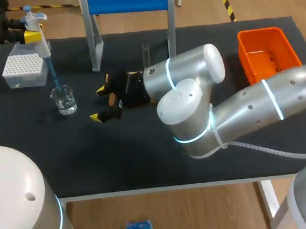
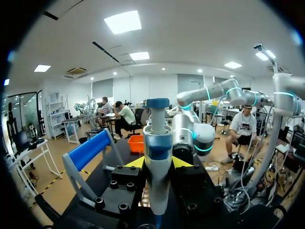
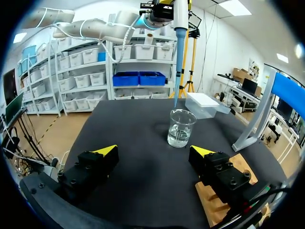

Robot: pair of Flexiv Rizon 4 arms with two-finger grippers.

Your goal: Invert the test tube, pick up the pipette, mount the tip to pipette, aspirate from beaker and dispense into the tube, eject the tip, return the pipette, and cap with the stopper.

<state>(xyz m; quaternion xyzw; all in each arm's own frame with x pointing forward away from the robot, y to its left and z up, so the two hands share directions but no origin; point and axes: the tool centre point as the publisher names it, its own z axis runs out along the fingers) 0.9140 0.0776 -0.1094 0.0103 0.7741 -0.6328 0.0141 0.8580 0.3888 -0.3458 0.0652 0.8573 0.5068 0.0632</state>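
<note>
My left gripper [image 1: 32, 35] is at the table's far left, shut on the white and blue pipette [image 1: 35, 25]. In the left wrist view the pipette [image 2: 157, 152] stands upright between the two yellow tips of the gripper [image 2: 157, 164]. Its blue tip [image 1: 52, 72] points down at the glass beaker [image 1: 63, 99], which holds some clear liquid. In the right wrist view the tip [image 3: 177, 71] ends right at the rim of the beaker [image 3: 181, 128]. My right gripper [image 1: 100, 103] lies low mid-table, open and empty, facing the beaker. A clear test tube [image 1: 146, 54] stands upright behind it.
A white tip box [image 1: 25, 70] sits behind the beaker at the far left. A stand with a blue top bar [image 1: 128, 0] spans the back middle. An orange bin [image 1: 266, 52] is at the back right. A wooden block [image 3: 217, 198] lies under my right gripper.
</note>
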